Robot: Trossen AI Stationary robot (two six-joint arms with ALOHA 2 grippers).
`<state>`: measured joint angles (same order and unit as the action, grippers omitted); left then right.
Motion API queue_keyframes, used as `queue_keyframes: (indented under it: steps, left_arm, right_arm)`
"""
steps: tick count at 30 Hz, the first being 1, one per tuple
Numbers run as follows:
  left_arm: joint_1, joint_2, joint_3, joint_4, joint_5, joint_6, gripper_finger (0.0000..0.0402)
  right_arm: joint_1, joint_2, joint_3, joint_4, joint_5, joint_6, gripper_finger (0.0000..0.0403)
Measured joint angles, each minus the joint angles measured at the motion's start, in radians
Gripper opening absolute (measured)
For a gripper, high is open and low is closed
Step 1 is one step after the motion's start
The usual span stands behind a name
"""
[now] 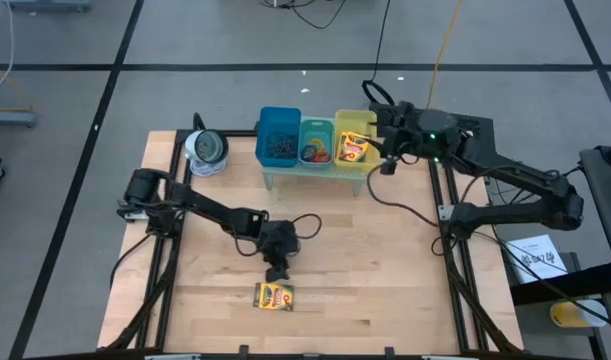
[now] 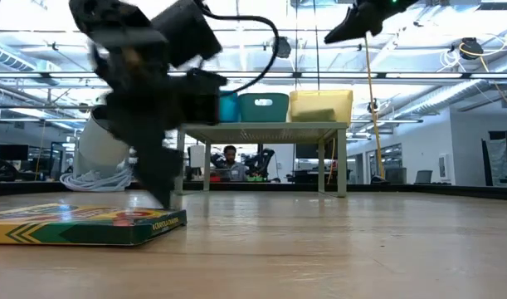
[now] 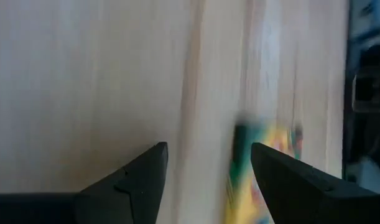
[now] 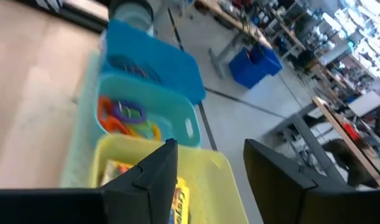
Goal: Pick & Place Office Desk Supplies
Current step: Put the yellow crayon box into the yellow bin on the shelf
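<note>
Left pincer (image 1: 277,272), spread and empty, hovers just above the crayon box (image 1: 274,296) at lower centre; right pincer (image 4: 205,168), spread, over the yellow bin (image 4: 221,180), where its wrist view shows ring bands (image 4: 124,118) in the teal bin (image 4: 183,121)

crayon box (image 1: 274,296): yellow-green | bins: blue (image 1: 278,137), teal (image 1: 316,142), yellow (image 1: 352,123) | ring bands (image 4: 124,116): orange, purple

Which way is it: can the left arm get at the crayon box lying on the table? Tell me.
Probably yes. The left gripper hangs open just beside the crayon box, and nothing lies between them on the table.
</note>
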<state>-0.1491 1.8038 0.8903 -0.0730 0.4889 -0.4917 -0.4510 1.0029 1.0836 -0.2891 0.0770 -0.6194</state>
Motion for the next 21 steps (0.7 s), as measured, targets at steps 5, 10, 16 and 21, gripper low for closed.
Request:
queue_keyframes:
  steps: [5,10,16,21]
  left_arm:
    - [-0.065,-0.129,0.001,-0.018,-0.123,-0.018,0.0243]
    - [-0.182,-0.155,-0.002,-0.06,-0.223,-0.111,0.0243]
    - [-0.29,-0.122,-0.003,-0.075,-0.262,-0.226,0.0243]
    - [-0.309,-0.134,-0.002,-0.214,-0.208,-0.312,0.0243]
  right_arm:
    - [0.051,-0.035,0.0,-0.001,-0.003,0.059,0.0173]
    - [0.103,-0.05,0.0,-0.031,-0.01,0.096,0.0171]
    - [0.143,-0.044,0.0,-0.051,-0.105,0.139,0.0164]
    - [0.168,-0.035,-0.002,-0.059,-0.108,0.14,0.0164]
